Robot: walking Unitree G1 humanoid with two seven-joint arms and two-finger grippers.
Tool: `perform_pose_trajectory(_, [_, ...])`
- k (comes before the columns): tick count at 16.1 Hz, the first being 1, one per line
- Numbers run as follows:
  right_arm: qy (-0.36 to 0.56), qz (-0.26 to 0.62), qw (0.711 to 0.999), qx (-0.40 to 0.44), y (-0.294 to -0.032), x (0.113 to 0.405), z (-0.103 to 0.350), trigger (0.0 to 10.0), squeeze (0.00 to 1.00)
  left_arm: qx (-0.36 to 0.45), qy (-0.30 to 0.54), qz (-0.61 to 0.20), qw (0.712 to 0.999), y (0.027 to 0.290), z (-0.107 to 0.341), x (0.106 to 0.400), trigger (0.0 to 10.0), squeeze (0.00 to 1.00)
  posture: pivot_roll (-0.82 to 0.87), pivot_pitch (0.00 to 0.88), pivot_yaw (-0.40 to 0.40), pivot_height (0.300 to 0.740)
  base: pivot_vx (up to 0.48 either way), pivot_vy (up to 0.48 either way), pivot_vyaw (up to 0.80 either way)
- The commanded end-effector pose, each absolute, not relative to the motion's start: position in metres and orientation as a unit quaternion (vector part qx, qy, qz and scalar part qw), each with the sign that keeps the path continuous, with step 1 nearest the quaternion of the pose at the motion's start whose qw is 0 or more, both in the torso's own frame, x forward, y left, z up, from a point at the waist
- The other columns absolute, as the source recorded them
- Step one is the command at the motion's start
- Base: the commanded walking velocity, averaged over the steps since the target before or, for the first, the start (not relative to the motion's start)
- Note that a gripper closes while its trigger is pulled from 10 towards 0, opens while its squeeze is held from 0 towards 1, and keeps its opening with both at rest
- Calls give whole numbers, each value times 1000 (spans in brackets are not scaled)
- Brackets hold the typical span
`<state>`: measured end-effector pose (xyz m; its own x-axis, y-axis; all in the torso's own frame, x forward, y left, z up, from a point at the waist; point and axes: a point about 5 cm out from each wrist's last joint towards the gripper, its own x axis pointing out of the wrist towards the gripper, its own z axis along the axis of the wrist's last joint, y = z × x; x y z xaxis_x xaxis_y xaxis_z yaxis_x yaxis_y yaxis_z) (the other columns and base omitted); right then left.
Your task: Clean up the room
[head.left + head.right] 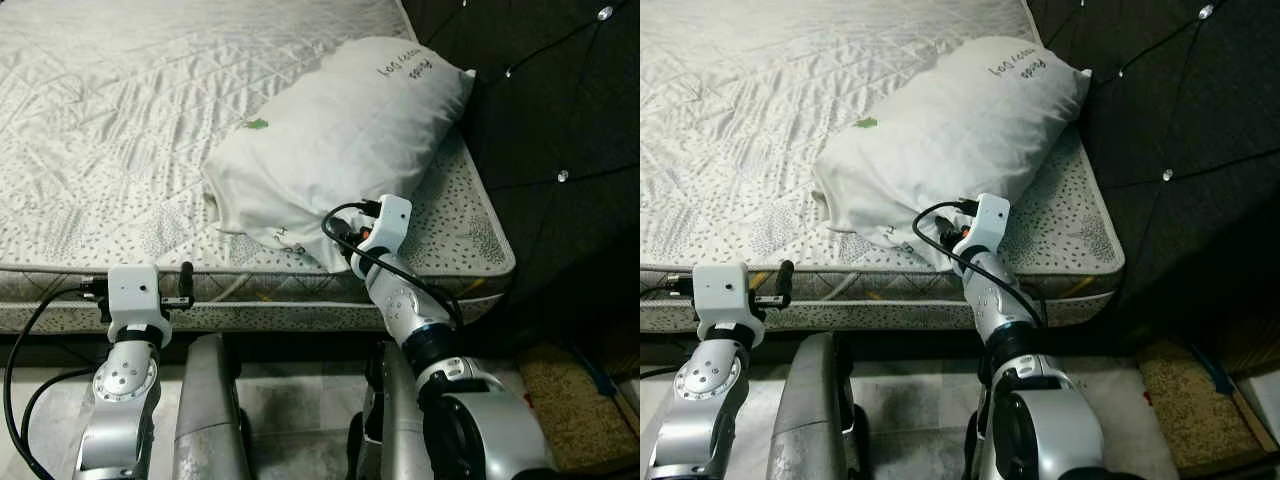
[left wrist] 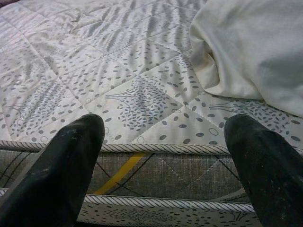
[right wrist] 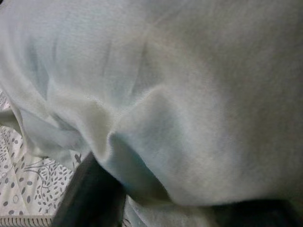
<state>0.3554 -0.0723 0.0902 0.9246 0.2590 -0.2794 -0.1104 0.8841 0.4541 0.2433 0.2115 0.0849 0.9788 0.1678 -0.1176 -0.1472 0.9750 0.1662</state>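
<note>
Lying diagonally across the near right corner of one bare quilted mattress [image 1: 120, 150], patterned with grey leaf prints, is a single plump white fabric pillow [image 1: 340, 135] with a small green mark and some dark lettering on its cover. Its lower edge sits just ahead of the right gripper [image 3: 156, 189].

The right gripper, on a silver arm with a white wrist block and a looped black cable, is pushed in against the pillow's near edge at the mattress border. From the right wrist camera, one black finger [image 3: 90, 198] shows beneath a bulging fold of white cloth that presses down over it; whether the fingers are clamped on the cloth cannot be told.

The left gripper [image 2: 163, 156] is held level at the mattress's front side, well to the left of the pillow. Its two black fingers [image 2: 61, 161] stand wide apart with nothing between them. Straight ahead of them is the piped mattress edge with a yellow stripe on its grey side panel, and the pillow's corner lies beyond and off towards the right finger.

To the right of the right gripper stands one dark tufted headboard [image 1: 560, 110] with shiny studs.
</note>
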Motion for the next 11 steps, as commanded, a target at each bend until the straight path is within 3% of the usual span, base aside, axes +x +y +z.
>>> perform_pose_trajectory(1, [152, 85, 964, 200, -77, 363, 100, 0, 0, 84, 71, 72, 991, 210, 84, 245, 10000, 0, 119, 98, -64, 533, 0, 0, 0])
perform_pose_trajectory(8, [169, 37, 973, 154, -119, 377, 102, 0, 0, 90, 66, 71, 991, 209, 85, 253, 10000, 0, 114, 69, -60, 533, 0, 0, 0])
perform_pose_trajectory(11, [116, -7, 988, 106, -161, 389, 127, 0, 0, 111, 52, 55, 991, 201, 88, 258, 10000, 0, 92, 56, -51, 533, 0, 0, 0])
